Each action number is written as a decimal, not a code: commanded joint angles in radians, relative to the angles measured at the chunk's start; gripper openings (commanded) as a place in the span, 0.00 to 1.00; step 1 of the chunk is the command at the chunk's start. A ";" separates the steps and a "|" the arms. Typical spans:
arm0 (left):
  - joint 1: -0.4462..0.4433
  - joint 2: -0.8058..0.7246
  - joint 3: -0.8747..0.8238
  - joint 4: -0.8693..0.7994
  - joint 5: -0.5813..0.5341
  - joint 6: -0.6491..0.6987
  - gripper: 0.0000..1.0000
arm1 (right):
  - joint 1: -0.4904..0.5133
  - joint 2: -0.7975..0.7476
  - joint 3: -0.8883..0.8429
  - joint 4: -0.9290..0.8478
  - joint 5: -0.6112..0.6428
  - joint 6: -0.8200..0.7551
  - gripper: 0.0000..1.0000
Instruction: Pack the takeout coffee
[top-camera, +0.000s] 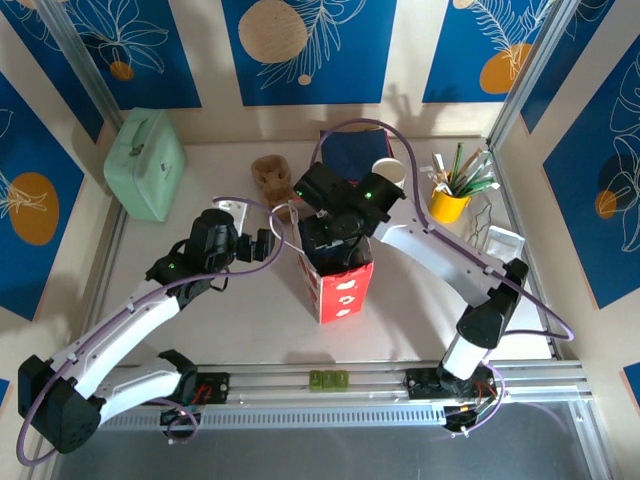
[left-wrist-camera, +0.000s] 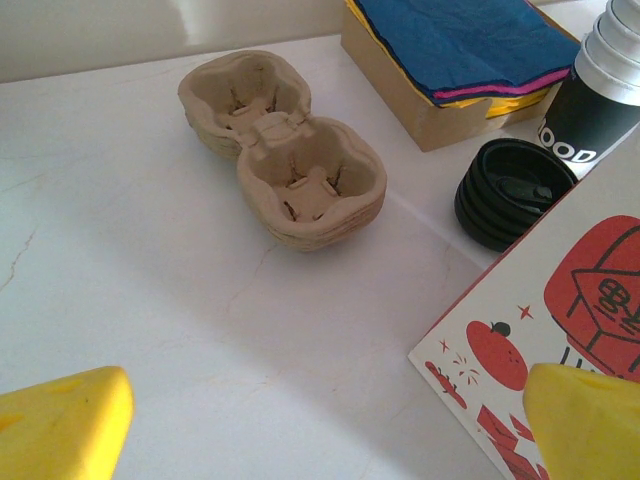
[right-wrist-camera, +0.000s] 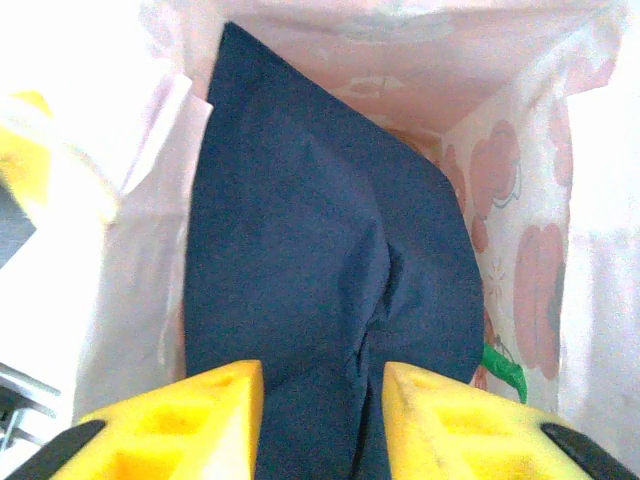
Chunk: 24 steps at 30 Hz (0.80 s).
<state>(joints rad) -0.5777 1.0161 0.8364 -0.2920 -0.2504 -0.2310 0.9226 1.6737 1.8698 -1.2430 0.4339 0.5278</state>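
Site: a table with a tall red-and-white paper bag (top-camera: 345, 290) standing upright near the middle. Both arms reach in toward it.
Right gripper (right-wrist-camera: 322, 420): down in the bag's mouth, pointing inward, with the fingers parted and a gap between them. A dark blue napkin (right-wrist-camera: 320, 250) runs through that gap and on down into the bag. It reads as let go rather than pinched, though the cloth lies close to both fingers.
Left gripper (left-wrist-camera: 322, 430): spread wide and holding nothing, well above the table just beside the bag's side wall.
Coffee cup: I cannot tell where it is. The napkin covers most of the bag's inside, so anything beneath it is hidden.
Nearby: a stack of cups (left-wrist-camera: 600, 95) and a stack of black lids (left-wrist-camera: 510, 195) close by the bag, a cardboard cup carrier (left-wrist-camera: 285, 150), and a box of napkins (left-wrist-camera: 450, 60).
Risk, napkin: the cloth between the fingers may snag and ride up out of the bag if the arm lifts straight.
Risk, bag: it looks tall, narrow and light. A wrist nudging the rim, or the left fingers bumping the wall, would likely tip it.
Risk, cup: set on bunched cloth, it may sit tilted and leak at the lid.
Risk, mix-up: the stacked cups look alike, so grabbing from the stack would pack the wrong one.
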 joint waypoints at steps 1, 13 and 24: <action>0.016 -0.019 -0.003 0.007 -0.001 -0.009 0.99 | -0.002 -0.039 0.035 -0.011 -0.033 -0.007 0.33; 0.016 -0.030 -0.014 0.005 0.005 -0.016 0.99 | -0.021 -0.069 -0.139 0.039 -0.098 0.045 0.26; 0.016 -0.040 -0.020 0.002 0.006 -0.024 0.99 | -0.026 -0.059 -0.187 0.058 -0.153 0.067 0.24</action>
<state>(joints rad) -0.5777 0.9955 0.8272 -0.2924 -0.2504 -0.2386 0.9028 1.6260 1.6859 -1.1934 0.3176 0.5774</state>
